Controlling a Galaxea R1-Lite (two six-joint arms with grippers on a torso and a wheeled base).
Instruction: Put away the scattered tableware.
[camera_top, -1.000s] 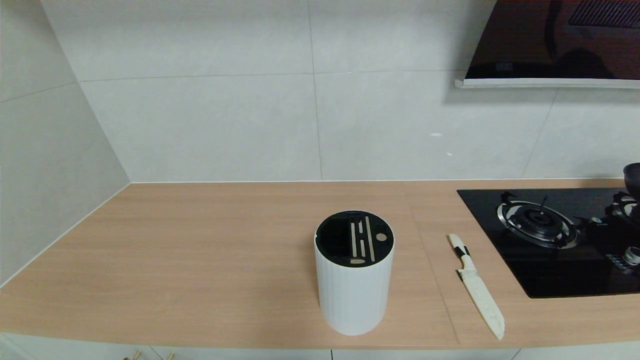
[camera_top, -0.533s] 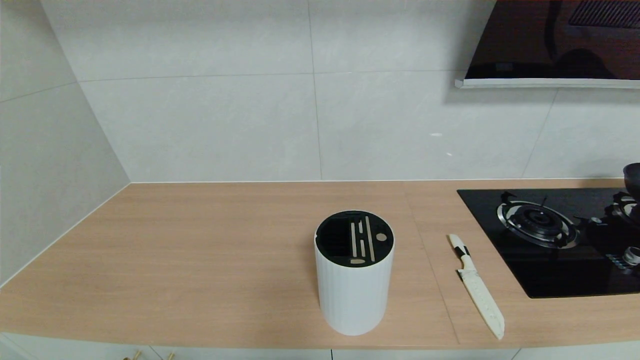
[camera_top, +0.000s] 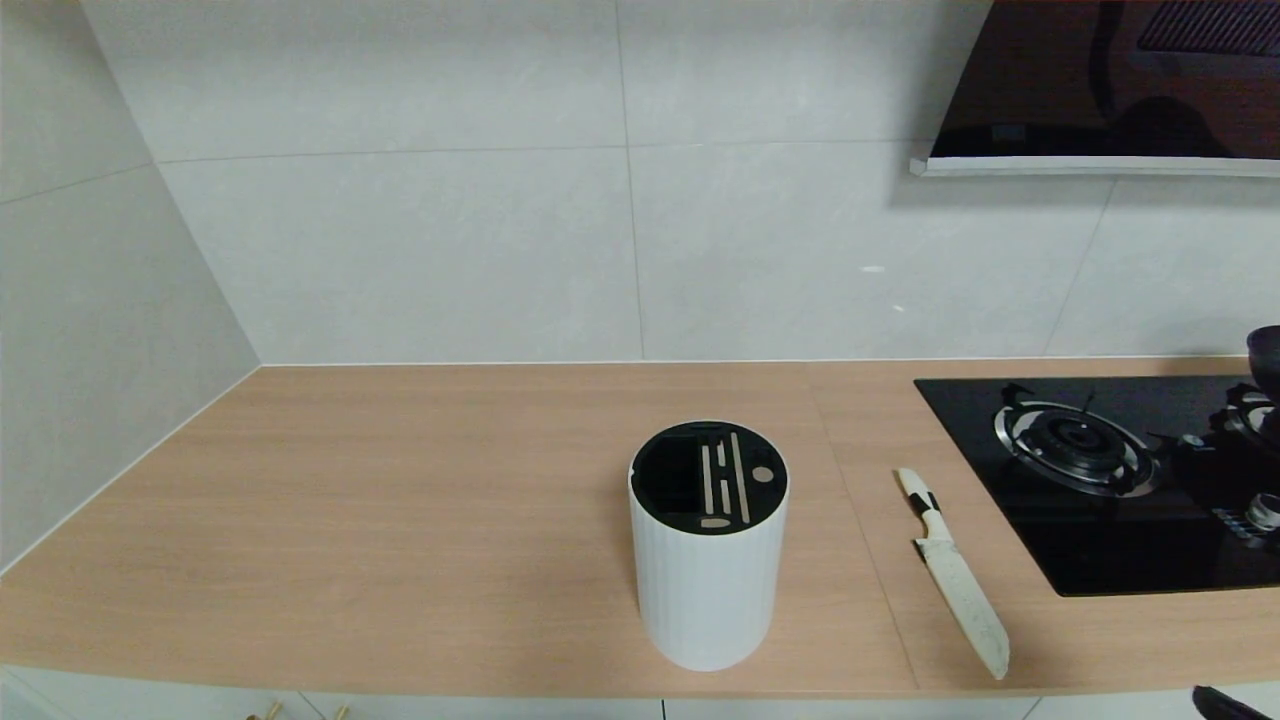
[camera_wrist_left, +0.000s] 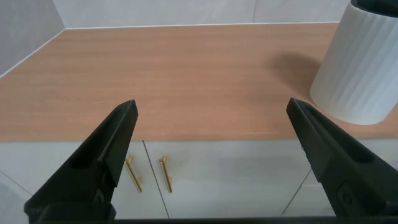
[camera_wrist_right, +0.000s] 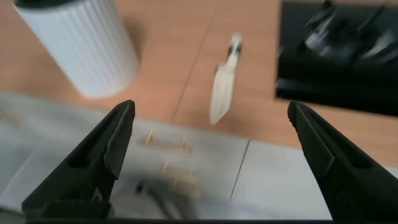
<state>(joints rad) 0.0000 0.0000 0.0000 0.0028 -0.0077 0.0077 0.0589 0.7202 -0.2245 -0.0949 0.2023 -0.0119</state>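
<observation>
A white ribbed knife holder (camera_top: 708, 560) with a black slotted top stands near the counter's front edge. To its right a white speckled knife (camera_top: 952, 573) lies flat, handle toward the wall, blade tip toward the front edge. My left gripper (camera_wrist_left: 211, 109) is open and empty, below and in front of the counter edge, with the holder (camera_wrist_left: 364, 68) off to one side. My right gripper (camera_wrist_right: 211, 111) is open and empty too, hovering in front of the counter edge, with the knife (camera_wrist_right: 225, 84) and the holder (camera_wrist_right: 81, 46) beyond it. A dark tip of the right arm (camera_top: 1215, 703) shows low at the right.
A black gas hob (camera_top: 1100, 480) fills the counter's right end, close to the knife. Tiled walls close the back and left. The wooden counter (camera_top: 400, 500) stretches wide left of the holder. Cabinet fronts with gold handles (camera_wrist_left: 134, 174) sit under the counter edge.
A dark tip of the right arm has come into the head view at the bottom right corner. Holder and knife lie as before.
</observation>
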